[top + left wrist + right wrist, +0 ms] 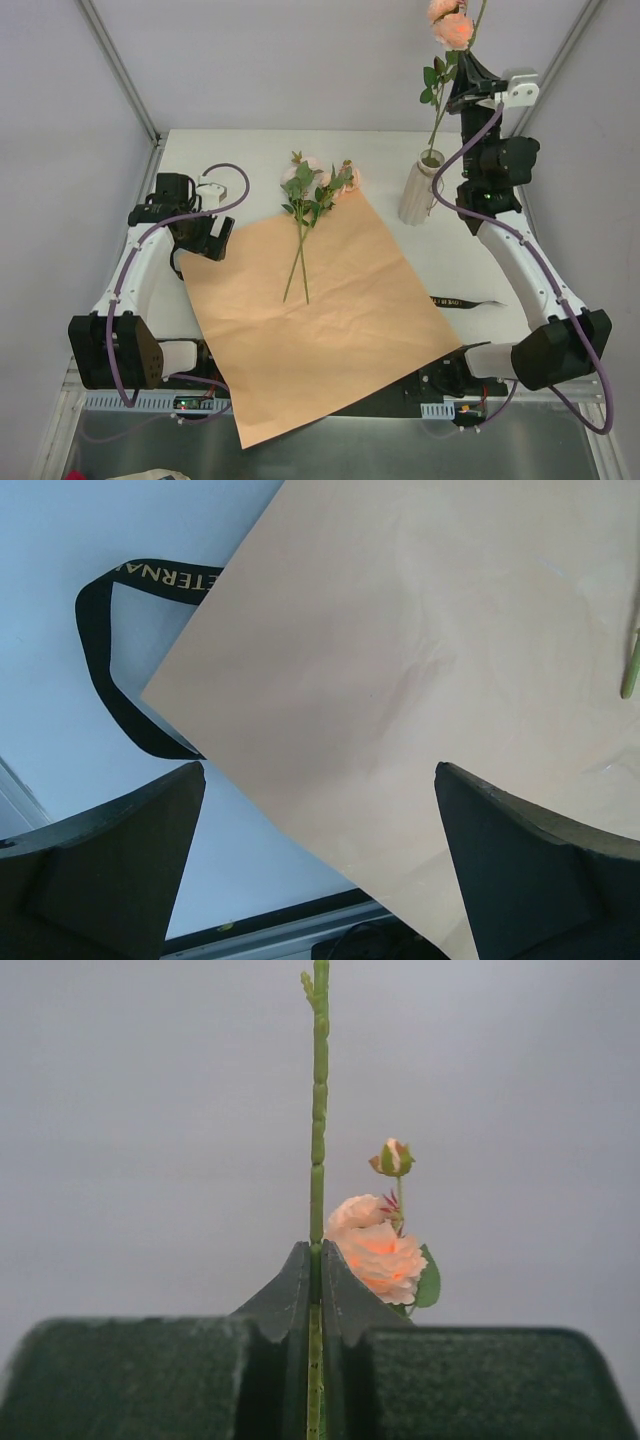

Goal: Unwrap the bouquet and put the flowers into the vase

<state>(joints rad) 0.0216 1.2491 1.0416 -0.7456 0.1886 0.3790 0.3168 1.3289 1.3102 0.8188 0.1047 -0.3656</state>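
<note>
Where the right tool [318, 1260] is clamped shut on the stem of one rose [319, 1110], the stem is held upright, bloom uppermost, over the vase [418, 192]. This is presumably done so that the thin lower end can be fed through the narrow neck; that end is seen at the mouth, though whether it is inside cannot be told. The grip is taken partway along the stem, below the bloom, so that a long free length is left for insertion. The paper [330, 310] is laid open and flat across the middle of the desk [250, 150], and the ribbon [465, 302] is lying loose beside its right corner, so the unwrapping is judged complete. The loose roses [302, 255] are lying on the far part of the sheet, stems toward the arms and blooms at the far edge, well apart from the vase. The left tool [320, 780] is held at the left edge of the sheet with its fingers wide apart and nothing between them, probably parked clear of the working arm. Counted: one vase; one sheet; four rose stems, one held, one standing in the vase and two lying crossed; open blooms and one bud on the rose behind the held stem, as shown in the right wrist view; one ribbon in the top view; two tools.
</note>
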